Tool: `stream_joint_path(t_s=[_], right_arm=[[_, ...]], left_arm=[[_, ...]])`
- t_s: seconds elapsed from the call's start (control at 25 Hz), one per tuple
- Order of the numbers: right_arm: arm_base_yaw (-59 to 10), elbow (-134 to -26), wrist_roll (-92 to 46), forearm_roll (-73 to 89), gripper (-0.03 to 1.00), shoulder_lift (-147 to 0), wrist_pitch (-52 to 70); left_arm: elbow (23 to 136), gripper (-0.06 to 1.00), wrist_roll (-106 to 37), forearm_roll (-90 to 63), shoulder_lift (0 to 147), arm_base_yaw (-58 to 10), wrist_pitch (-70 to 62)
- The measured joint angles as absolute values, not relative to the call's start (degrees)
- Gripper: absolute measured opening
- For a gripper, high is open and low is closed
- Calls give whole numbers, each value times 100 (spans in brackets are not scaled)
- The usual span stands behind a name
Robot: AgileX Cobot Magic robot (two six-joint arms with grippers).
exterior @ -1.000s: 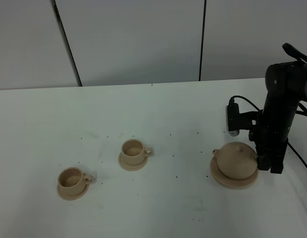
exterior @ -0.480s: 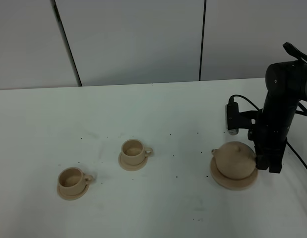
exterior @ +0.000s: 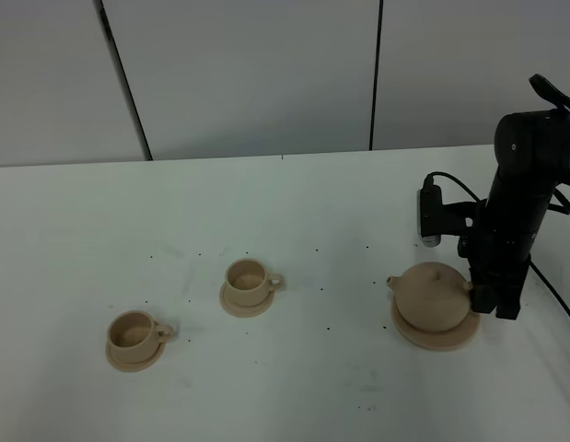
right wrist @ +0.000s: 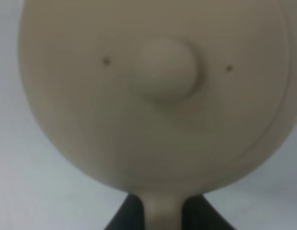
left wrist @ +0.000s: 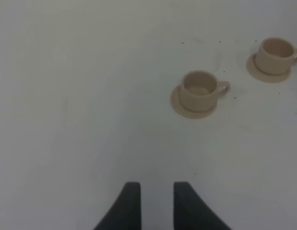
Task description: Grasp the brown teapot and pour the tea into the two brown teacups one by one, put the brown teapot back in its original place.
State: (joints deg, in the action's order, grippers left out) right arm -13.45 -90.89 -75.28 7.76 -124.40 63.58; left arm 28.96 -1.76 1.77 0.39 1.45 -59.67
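Observation:
The brown teapot (exterior: pixel 432 293) hangs just above its round plate (exterior: pixel 439 337) at the right of the table, spout to the left. My right gripper (exterior: pixel 484 296) is shut on its small loop handle; the right wrist view shows the teapot (right wrist: pixel 158 96) filling the picture and the handle between the right gripper's (right wrist: pixel 163 213) fingers. The two brown teacups sit on saucers to the left, one near the middle (exterior: pixel 248 279) and one nearer the front left (exterior: pixel 133 333). The left wrist view shows both cups (left wrist: pixel 200 90) (left wrist: pixel 275 55) ahead of my left gripper (left wrist: pixel 157 203), whose fingers stand slightly apart and hold nothing.
A white table (exterior: pixel 294 387) carries everything, with small dark specks on it. Grey wall panels (exterior: pixel 248 74) stand behind. A black cable (exterior: pixel 455 189) loops from the right arm's wrist camera. Bare table lies between the cups and the teapot.
The teapot has risen off its plate and shifted a little to the left with my right gripper. The cups and the left arm have not moved.

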Motion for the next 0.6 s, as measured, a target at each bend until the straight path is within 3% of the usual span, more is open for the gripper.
stream_joint_path(t_s=[0.6], right_arm=[[-1249, -9089, -7596, 977, 9, -12284, 6339]], left_arm=[[2896, 24, -176, 177, 39, 145, -5967]])
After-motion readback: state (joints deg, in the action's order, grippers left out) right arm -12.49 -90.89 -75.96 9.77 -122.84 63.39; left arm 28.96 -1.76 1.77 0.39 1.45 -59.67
